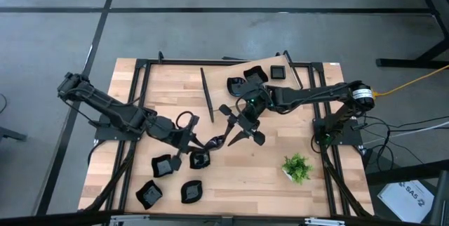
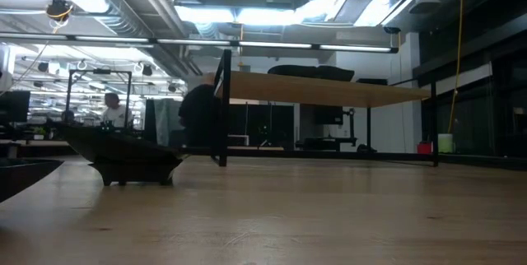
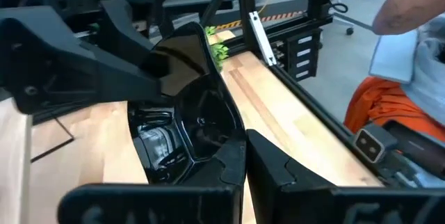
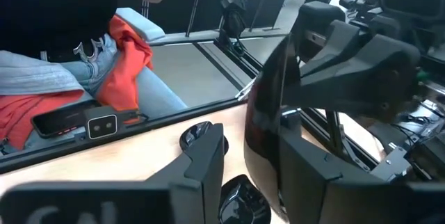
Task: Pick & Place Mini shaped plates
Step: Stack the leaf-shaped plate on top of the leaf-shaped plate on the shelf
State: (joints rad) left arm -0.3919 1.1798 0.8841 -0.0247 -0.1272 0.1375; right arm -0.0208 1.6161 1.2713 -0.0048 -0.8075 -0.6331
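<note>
Plates: four black (image 1: 163, 165) in cluster near left edge of table (image 1: 273, 184), well apart from potted plant (image 1: 297, 168); two more (image 1: 278, 72) at far side. One plate (image 1: 235, 129) mid-table (image 1: 223, 139), pinched by left gripper clenched on rim, right gripper (image 1: 242, 121) part open at same plate.

Light wooden table (image 1: 273, 184) with black frame rails carries four mini shaped plates (image 1: 163, 165) near its front-left corner, two more (image 1: 278, 72) near the back edge, and a small green plant (image 1: 297, 168) front-right.
</note>
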